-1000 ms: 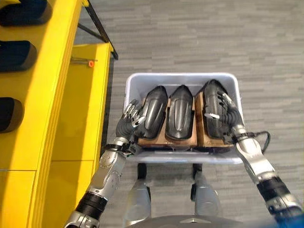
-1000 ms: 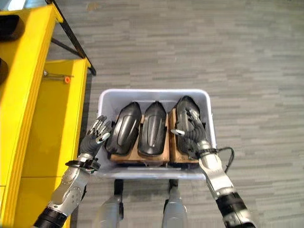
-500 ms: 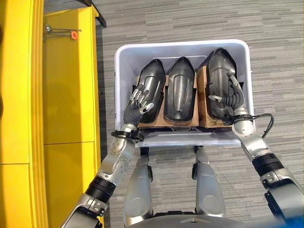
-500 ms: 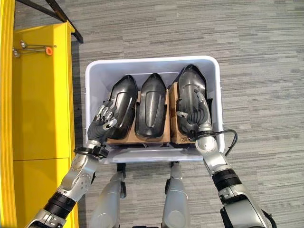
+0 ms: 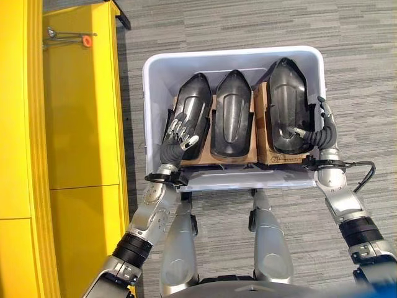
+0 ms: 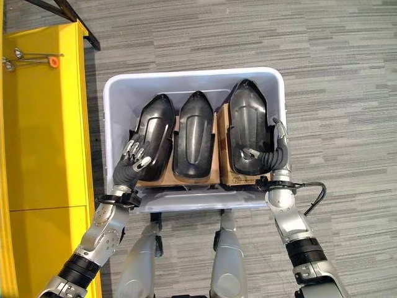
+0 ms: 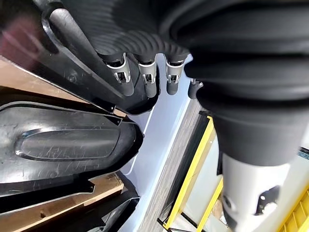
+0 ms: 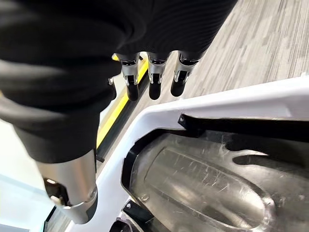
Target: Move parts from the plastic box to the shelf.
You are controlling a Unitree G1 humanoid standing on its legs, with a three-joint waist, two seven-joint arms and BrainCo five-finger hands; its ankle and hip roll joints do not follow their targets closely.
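I count three glossy black moulded parts, teardrop-shaped, resting on brown cardboard (image 5: pixel 277 159) inside the white plastic box (image 5: pixel 151 87) on grey carpet. My left hand (image 5: pixel 175 138) hovers with relaxed fingers above the left part (image 5: pixel 193 105); my right hand (image 5: pixel 321 133), fingers straight, flanks the right part (image 5: pixel 285 102). The middle part (image 5: pixel 232 112) lies untouched. The yellow shelf (image 5: pixel 80 124) stands just left of the box.

Silver-grey arms; dark ribbed covers on left hand (image 5: pixel 175 144) and right hand (image 5: pixel 321 133); silver fingers (image 7: pixel 147 72), dark tips.
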